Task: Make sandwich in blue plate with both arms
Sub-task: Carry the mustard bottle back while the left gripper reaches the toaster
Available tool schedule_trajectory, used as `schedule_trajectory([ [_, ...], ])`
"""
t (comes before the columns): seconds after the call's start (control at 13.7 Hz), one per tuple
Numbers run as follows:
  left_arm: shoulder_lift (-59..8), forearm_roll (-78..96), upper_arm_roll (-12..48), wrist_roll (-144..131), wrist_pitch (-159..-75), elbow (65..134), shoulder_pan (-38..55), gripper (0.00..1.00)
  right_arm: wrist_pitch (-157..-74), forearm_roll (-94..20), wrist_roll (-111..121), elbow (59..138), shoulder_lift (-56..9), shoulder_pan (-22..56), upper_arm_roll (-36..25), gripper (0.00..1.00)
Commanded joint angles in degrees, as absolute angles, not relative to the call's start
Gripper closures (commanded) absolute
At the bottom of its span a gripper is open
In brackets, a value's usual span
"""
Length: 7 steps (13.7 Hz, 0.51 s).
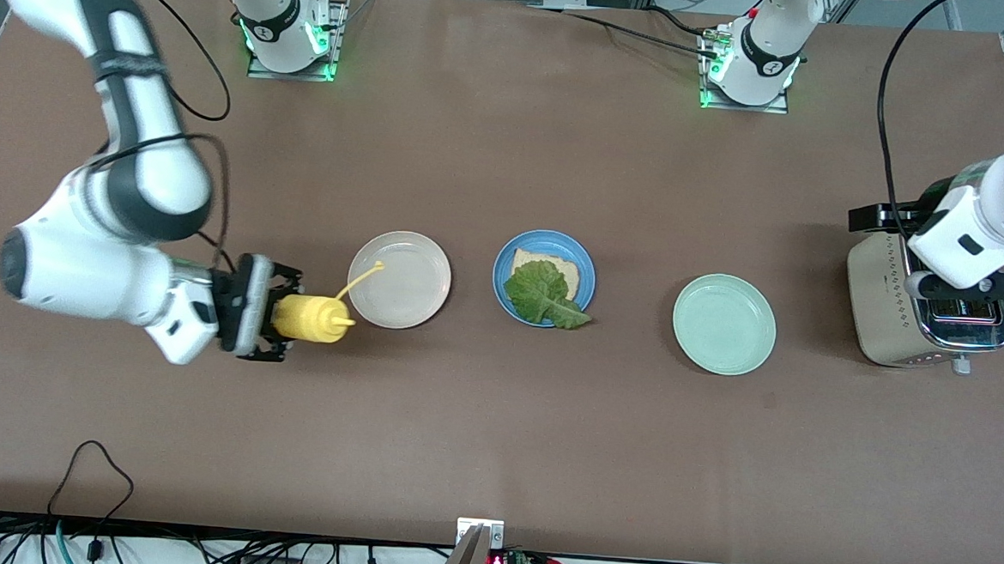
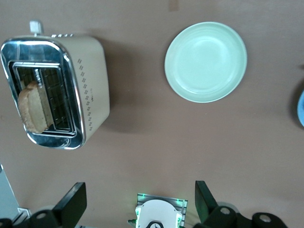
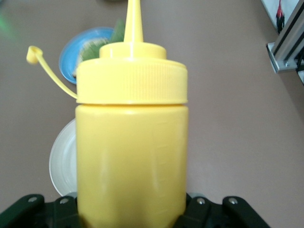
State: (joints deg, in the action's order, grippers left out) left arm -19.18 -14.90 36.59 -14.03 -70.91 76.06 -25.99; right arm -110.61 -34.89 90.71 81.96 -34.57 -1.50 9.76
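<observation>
Right end effector [image 1: 272,317] near right arm's end of tabletop [image 1: 494,436], clamped on yellow squeeze bottle [image 1: 311,318], bottle tipped sideways, nozzle toward beige-white plate [image 1: 399,279]. Mint-green plate [image 1: 724,325] nearer left arm's end. Blue plate [image 1: 543,277] mid-tabletop between those two, bread slice [image 1: 558,270] and lettuce leaf [image 1: 543,294] on it. Left end effector [image 2: 140,202] over toaster [image 1: 896,311], fingers spread wide, empty; second bread slice [image 2: 32,114] in slot.

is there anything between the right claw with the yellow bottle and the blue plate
Yes. The beige-white plate lies on the table between the right claw, shut on the yellow squeeze bottle, and the blue plate. It is low and empty, so carrying the bottle above it looks feasible.
</observation>
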Motion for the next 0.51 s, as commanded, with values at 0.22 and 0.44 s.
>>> schedule_trajectory([
  [0.22,-21.4,-20.0,36.7,-7.2,-81.3,84.1,-38.9,0.00,-99.8,-52.8,108.3,82.0,-41.8,-12.6,11.2,0.78],
  [0.44,-20.7,-23.3,36.8,-1.9,-88.4,89.4,-44.1,0.00,-95.3,-58.5,118.0,82.1,-47.0,-16.2,11.2,0.78],
])
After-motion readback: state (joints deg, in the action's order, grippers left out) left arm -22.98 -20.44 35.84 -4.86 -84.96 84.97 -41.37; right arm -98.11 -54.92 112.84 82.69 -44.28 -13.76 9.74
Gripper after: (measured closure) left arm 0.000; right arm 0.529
